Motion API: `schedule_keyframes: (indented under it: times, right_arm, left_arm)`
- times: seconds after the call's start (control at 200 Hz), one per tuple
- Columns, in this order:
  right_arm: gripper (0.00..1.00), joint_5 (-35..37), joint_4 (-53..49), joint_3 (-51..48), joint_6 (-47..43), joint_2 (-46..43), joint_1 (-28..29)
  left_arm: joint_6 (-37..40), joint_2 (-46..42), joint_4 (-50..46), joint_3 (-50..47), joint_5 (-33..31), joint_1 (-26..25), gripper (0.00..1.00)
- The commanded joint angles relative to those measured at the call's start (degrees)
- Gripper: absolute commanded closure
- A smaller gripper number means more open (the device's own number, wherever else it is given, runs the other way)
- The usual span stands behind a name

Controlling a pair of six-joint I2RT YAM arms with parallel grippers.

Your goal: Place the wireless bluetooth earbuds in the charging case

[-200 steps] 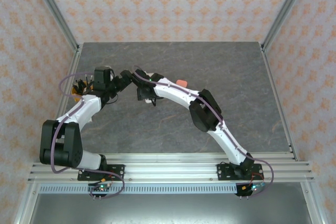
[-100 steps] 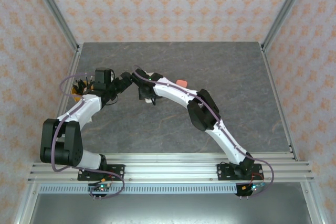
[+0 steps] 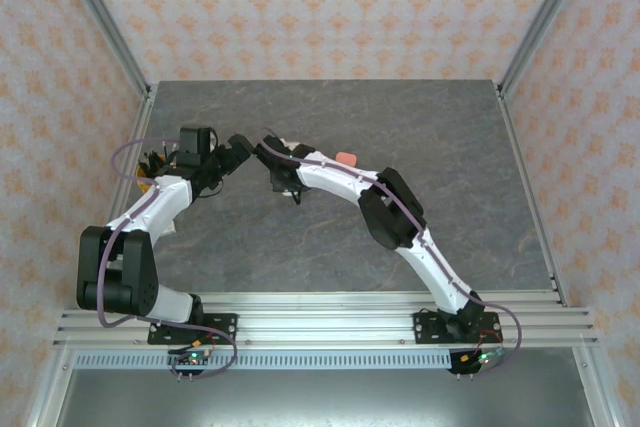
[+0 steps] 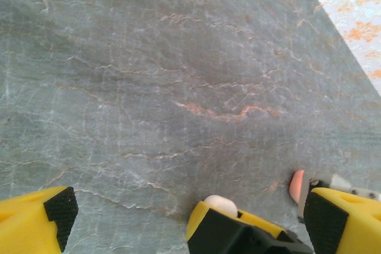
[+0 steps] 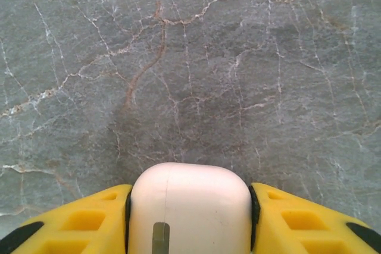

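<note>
We're seeing the R gripper clamping a white charging case btw its yellow fingers. Both pads are pressing on the case's sides, at bottom centre of the R wrist view. The case's rounded end is pointing toward the top of frame, away from the wrist. A small grey slot is sitting left of its centreline near the bottom edge. Its lower part is running off frame, so we can't tell the long axis for sure. Can't tell either if it's resting on the grey veined tabletop or hanging just above it.

In the top view both grippers are sitting left of centre, tips facing each other and close. A salmon-pink case is lying to the right of them, beside the R forearm.

The L gripper is standing wide open and gripping nothing. The R gripper's finger and the white case's top are showing btw its fingers along the bottom edge of the L wrist view. The pink case is peeking out at lower right there, partly hidden behind the L finger.
</note>
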Motion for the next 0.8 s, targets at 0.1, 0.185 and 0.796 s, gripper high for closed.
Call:
schedule_keyframes:
  times: [0.1, 0.185, 0.796]
  right_arm:
    - [0.68, -0.1, 1.5, -9.8, 2.7, -6.1, 1.2]
    - [0.71, -0.6, 3.9, -13.9, 3.9, -10.1, 1.2]
    - [0.72, -8.4, 41.6, -53.0, 8.1, -36.2, -2.5]
  left_arm:
    - [-0.3, -0.1, 2.3, 3.0, 1.6, -0.5, 0.00]
    - [-0.2, -0.2, 2.1, 3.0, 2.4, -0.5, 0.00]
    - [-16.9, 0.2, -0.3, -0.8, 10.0, -3.0, 0.00]
